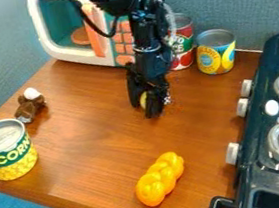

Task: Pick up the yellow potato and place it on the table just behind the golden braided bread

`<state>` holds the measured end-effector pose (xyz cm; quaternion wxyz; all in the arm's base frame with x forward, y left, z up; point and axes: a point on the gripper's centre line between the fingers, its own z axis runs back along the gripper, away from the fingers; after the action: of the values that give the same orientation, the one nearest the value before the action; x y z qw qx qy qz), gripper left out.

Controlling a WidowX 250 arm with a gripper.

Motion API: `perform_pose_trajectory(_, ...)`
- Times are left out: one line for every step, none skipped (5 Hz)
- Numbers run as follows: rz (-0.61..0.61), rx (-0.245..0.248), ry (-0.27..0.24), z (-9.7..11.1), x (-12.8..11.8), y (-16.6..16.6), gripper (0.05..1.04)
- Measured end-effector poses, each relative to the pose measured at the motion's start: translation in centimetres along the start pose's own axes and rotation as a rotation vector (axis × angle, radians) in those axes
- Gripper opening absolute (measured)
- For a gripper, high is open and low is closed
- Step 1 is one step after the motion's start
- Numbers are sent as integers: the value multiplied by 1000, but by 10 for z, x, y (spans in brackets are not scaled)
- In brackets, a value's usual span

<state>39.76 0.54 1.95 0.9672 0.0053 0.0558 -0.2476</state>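
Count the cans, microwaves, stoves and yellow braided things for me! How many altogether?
Cans: 3 (corn can, red can, yellow-and-blue can)
Microwave: 1
Stove: 1
Yellow braided thing: 1
Total: 6

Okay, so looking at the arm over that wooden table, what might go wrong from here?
The yellow object at the gripper is mostly hidden, so a poor hold could be hard to spot and it might slip.

The corn can stands close to the table's edge; a bump could tip it off.

The red-labelled can and the yellow-and-blue can stand just behind the gripper, so a backward swing might knock them.
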Motion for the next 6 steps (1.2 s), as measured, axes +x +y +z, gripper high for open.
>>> perform_pose_trajectory(90, -33, -13, 4, -11, -9, 672)
perform_pose_trajectory(196, -27, -75, 36, -17, -16, 672)
perform_pose_trajectory(280, -39, -83, 46, -19, -32, 672)
perform_pose_trajectory(292, -37, -83, 47, -7, -57, 672)
perform_pose_trajectory(299, -15, -73, 41, -4, -71, 672)
perform_pose_trajectory(315, -17, -54, 26, -7, -86, 672)
